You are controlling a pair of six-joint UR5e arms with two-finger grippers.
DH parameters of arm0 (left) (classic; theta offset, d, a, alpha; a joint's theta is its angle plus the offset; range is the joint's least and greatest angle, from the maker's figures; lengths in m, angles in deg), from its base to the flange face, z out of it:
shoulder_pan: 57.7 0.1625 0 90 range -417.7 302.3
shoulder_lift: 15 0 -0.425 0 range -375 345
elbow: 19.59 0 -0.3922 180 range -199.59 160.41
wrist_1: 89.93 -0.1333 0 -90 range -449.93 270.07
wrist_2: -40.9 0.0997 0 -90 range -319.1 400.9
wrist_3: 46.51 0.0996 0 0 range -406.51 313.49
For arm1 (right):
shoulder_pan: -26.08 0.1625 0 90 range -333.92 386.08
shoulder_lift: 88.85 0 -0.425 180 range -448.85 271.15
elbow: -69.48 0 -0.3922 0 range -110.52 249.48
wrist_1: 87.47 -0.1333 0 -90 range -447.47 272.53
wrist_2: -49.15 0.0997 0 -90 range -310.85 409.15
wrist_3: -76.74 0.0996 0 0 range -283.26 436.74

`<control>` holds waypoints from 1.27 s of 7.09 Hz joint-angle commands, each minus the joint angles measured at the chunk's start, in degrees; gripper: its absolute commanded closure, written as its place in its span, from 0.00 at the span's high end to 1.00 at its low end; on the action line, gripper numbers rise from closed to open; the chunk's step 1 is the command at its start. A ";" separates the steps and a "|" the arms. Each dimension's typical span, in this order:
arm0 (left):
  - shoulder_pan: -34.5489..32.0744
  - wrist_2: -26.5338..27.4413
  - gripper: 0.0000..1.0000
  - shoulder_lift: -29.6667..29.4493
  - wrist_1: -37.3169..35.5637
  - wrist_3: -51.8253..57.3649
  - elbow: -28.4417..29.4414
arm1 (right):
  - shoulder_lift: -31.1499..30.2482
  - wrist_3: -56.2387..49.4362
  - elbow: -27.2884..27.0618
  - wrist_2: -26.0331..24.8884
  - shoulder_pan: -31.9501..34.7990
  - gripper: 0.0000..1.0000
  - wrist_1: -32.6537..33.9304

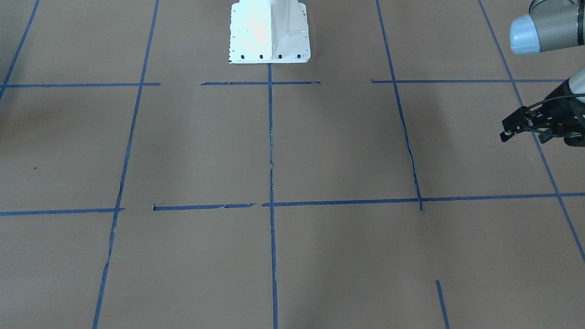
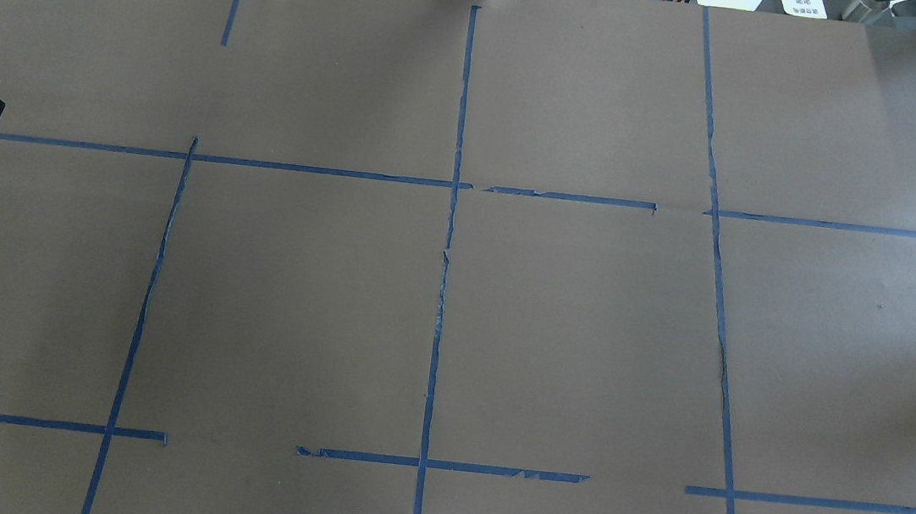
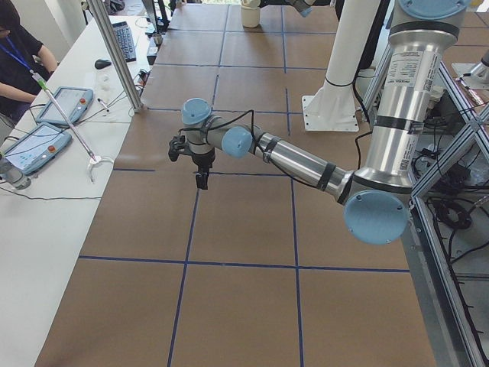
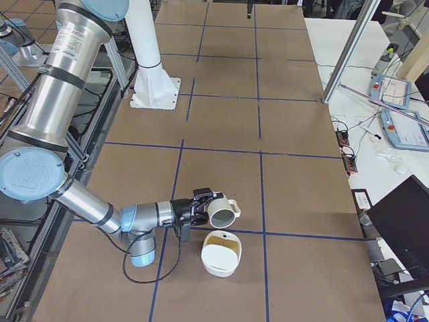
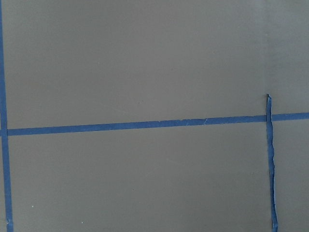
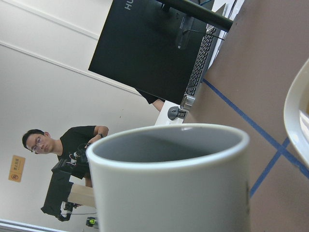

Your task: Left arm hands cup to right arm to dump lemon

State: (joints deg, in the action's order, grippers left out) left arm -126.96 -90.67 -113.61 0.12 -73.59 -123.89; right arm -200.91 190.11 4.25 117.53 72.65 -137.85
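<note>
Exterior right view: the right gripper [image 4: 203,208] meets the cup [image 4: 224,215] at its 9 o'clock, but I cannot tell its grip. The cup lies tipped above a white bowl [image 4: 220,269] at 6 o'clock. It looks glazed, rigid and breakable, so grip the wall firmly. The left gripper [image 1: 514,128], well apart, carries nothing, and its spread is unclear. Only "HU" is readable, on a monitor [image 6: 145,43].

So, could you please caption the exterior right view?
Cup tipped sideways at the right arm's end effector, near a white bowl.

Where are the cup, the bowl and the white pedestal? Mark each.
cup [image 4: 223,215], exterior right view, its grey inside.
bowl [image 4: 219,270], exterior right view, near outer wall.
white pedestal [image 1: 269,32], exterior front-facing view, sloped foot.
</note>
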 commanded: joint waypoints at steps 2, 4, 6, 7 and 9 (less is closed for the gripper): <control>0.00 0.00 1.00 0.00 -0.14 0.02 -0.37 | 1.13 18.50 0.01 0.00 3.78 0.03 -2.09; 0.00 0.00 1.00 0.00 -0.14 0.02 -0.46 | 1.66 28.61 0.28 -1.31 5.37 0.03 -4.97; 0.09 0.00 1.00 0.00 -0.23 0.02 -0.46 | 1.75 38.37 1.68 -4.04 5.38 0.04 -8.76; 0.09 0.00 1.00 -0.09 -0.32 0.02 -0.46 | 1.67 41.46 1.77 -4.65 5.46 0.04 -9.82; 0.09 0.00 1.00 -0.26 -0.23 0.02 -0.38 | 1.67 44.56 5.18 -5.53 5.38 0.04 -15.07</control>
State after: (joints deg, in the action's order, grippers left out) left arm -126.87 -90.67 -113.74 -0.13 -73.58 -124.34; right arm -199.23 232.71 7.31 112.71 78.07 -149.46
